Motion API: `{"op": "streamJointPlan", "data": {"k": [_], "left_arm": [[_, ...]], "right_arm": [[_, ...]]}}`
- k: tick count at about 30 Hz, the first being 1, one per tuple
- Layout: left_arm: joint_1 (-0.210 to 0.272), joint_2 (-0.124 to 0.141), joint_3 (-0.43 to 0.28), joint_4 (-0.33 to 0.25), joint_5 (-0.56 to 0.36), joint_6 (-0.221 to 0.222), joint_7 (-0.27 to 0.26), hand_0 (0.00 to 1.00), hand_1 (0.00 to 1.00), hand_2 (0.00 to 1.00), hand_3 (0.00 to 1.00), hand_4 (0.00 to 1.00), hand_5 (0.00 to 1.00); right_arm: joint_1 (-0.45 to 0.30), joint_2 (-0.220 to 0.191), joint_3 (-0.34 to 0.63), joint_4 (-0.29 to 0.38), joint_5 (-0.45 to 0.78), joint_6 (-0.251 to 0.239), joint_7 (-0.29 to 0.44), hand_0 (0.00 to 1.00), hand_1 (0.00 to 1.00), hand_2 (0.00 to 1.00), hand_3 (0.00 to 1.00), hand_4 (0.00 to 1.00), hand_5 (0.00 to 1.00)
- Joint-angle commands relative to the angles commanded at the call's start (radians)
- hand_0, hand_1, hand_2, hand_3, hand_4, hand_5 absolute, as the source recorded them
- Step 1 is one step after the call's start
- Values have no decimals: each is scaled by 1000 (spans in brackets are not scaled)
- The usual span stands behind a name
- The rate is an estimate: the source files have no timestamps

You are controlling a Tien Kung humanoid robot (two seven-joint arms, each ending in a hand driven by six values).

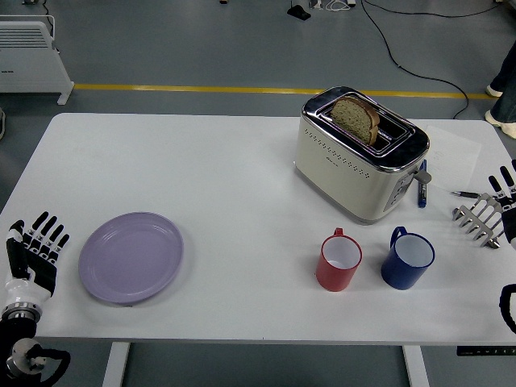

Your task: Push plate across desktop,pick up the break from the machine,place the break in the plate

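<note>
1. Your left hand (36, 251) sits at the bench's left edge, palm up, fingers (50, 234) straight, spread and holding nothing.
2. Your right hand (493, 211) comes in at the far right edge, partly cut off by the frame. Its fingers (477, 219) point towards the far side, apart and empty.
3. The plate (131, 256) is a plain lilac round with a shallow rim. It lies flat just to the right of your left hand, close but not touching, near the bench's front left.
4. The bread (356, 118) is a brown-crusted slice with a pale, speckled crumb. It stands on edge in a slot of the toaster (355, 165), its top half sticking out above the chrome top.
5. The toaster is cream with chrome trim and sits right of centre towards the far side. It is well apart from your left hand and nearer to your right hand, which is off to its right.
6. Two mugs stand in front of the toaster, upright and side by side without touching: a red mug (339, 260) and a blue mug (407, 258). Both have white insides and you can see nothing in either.
7. A blue pen (422, 193) lies beside the toaster's right end, and a thin dark pen (465, 194) lies just left of your right fingertips.
8. The white bench (226, 177) carries everything.
</note>
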Motion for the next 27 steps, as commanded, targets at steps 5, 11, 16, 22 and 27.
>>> {"op": "streamJointPlan", "data": {"k": [5,11,16,22,27], "left_arm": [[-2,0,13,7,-11,-2,-1,844,859,849,770,554,998],[-5,0,24,18,-19,-4,-4,844,857,849,771,565,998],[-4,0,35,25,-31,-8,-5,843,855,848,771,563,998],[-6,0,53,31,-46,-15,-5,843,852,847,769,565,998],[-3,0,67,37,-60,-24,-6,841,851,846,769,565,998]], "right_arm": [[1,1,0,1,1,1,0,755,739,736,748,519,565],[1,1,2,1,2,1,0,756,738,734,748,519,566],[1,0,3,2,2,0,1,755,737,734,748,519,565],[0,1,2,1,3,0,2,755,737,733,747,519,566],[-1,0,0,1,3,0,2,754,736,733,747,519,566]]}}
